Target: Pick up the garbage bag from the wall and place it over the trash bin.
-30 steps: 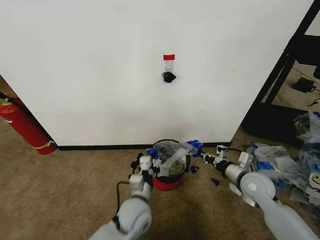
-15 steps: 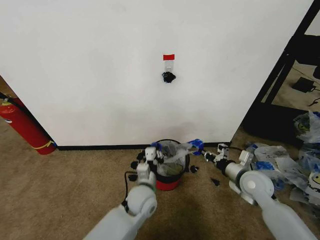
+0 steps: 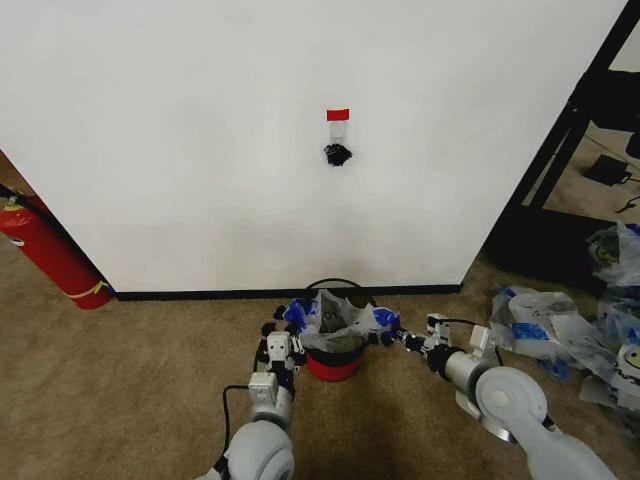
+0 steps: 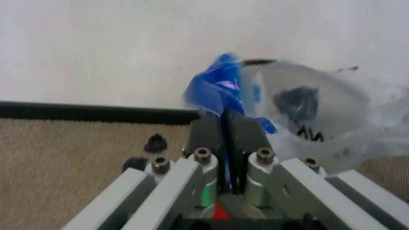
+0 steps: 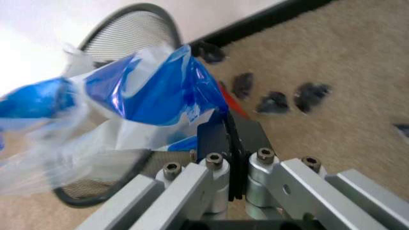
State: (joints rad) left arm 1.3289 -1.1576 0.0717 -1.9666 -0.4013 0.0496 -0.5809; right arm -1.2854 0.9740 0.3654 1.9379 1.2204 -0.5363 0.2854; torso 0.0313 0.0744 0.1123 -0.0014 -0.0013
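Brown carpet [image 3: 120, 360] runs up to the white wall [image 3: 200, 150], where a strip of red tape [image 3: 338, 115] and a small dark hook [image 3: 338, 154] sit above the trash bin [image 3: 336, 366]. From where I stand, the garbage bag [image 3: 335, 318] is no more on the wall; it lies over the mouth of the black mesh bin, with a blue handle hanging out on each side. The left gripper [image 3: 285, 333] is just beside the bin on its left, and in its wrist view the fingers [image 4: 208, 134] are pressed together on the blue handle [image 4: 217, 88]. The right gripper [image 3: 388, 334] is on the other side, its fingers [image 5: 214, 139] pinched on the other blue handle [image 5: 150, 88]. I think the step in hand is to stretch the bag opening around the rim. To do it well, both arms should pull outward and down evenly, low enough that the film passes the rim, and not too hard, because this thin plastic could tear or the light bin could tip over. It is hard to see whether the film already goes over the rim at the wall side. How much of each handle is inside the jaws is hidden too. A red fire extinguisher [image 3: 45, 250] leans far to the left, and a heap of similar bags [image 3: 570, 325] lies at the right.
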